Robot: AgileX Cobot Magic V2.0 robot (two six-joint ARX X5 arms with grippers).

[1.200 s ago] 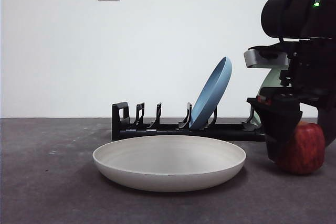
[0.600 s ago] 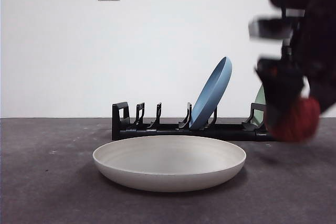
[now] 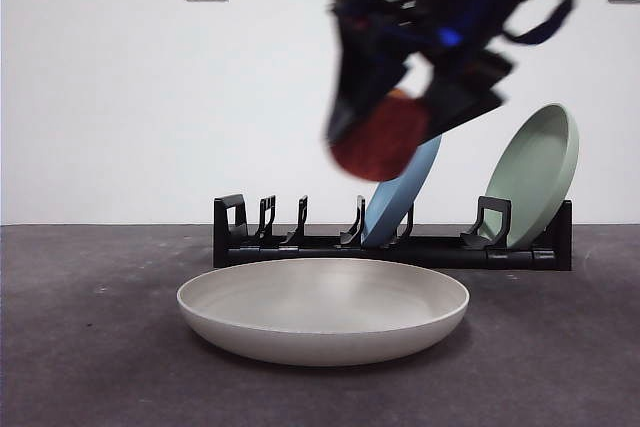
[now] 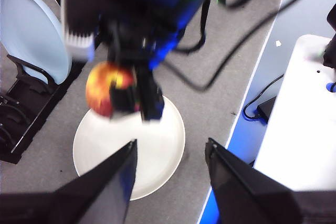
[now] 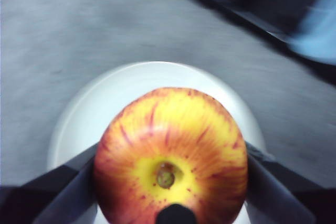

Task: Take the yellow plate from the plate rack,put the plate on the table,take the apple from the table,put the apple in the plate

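Note:
My right gripper [image 3: 392, 119] is shut on the red apple [image 3: 375, 147] and holds it in the air above the cream yellow plate [image 3: 322, 307]. The plate lies flat on the dark grey table [image 3: 90, 347], in front of the black plate rack [image 3: 300, 245]. In the right wrist view the apple [image 5: 170, 153], stem end toward the camera, sits between the jaws over the plate [image 5: 79, 124]. My left gripper [image 4: 170, 148] is open and empty, high up; its view shows the apple [image 4: 105, 88] in the right gripper over the plate [image 4: 131, 156].
A blue plate [image 3: 405, 192] and a pale green plate [image 3: 535, 175] lean in the rack's right half; the left slots stand empty. In the left wrist view the table's edge and a white bench [image 4: 304, 129] lie beyond the plate.
The right gripper has lifted the apple off the table at the right and carried it up and left, to above the plate. The green plate now shows fully.

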